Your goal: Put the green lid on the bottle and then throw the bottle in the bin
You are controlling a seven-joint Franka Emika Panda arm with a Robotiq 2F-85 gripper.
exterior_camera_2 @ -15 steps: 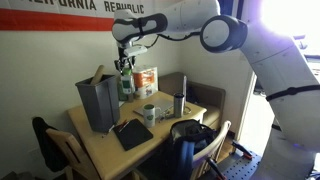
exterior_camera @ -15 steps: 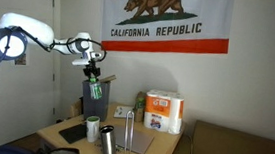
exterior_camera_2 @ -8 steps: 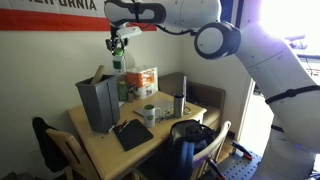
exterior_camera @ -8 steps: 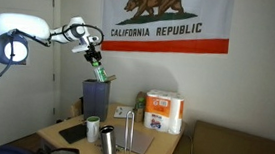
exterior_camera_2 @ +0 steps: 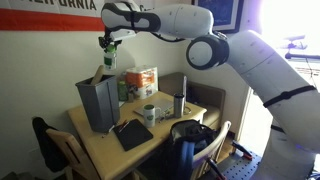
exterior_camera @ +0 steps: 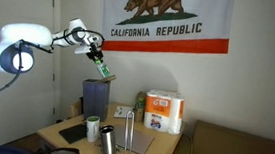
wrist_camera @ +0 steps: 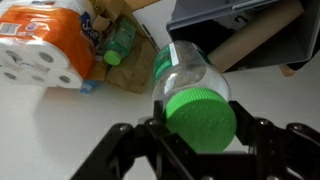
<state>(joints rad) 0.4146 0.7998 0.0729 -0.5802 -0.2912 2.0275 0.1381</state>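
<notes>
A flag [exterior_camera: 166, 19] hung on the wall reads "CALIFORNIA REPUBLIC" in dark capitals, set just above its red stripe and plain to read in an exterior view; in an exterior view the flag [exterior_camera_2: 50, 8] is cut by the top edge of the frame, and only the tail of "CALIFORNIA" shows above the stripe; the white-and-orange paper-towel pack [exterior_camera: 163, 111] carries printed wrapping in both exterior views, and the pack [wrist_camera: 40, 45] shows it in the wrist view too, but the lettering is too small and blurred to make out; any print on the bottle [wrist_camera: 190, 75] cannot be read.
</notes>
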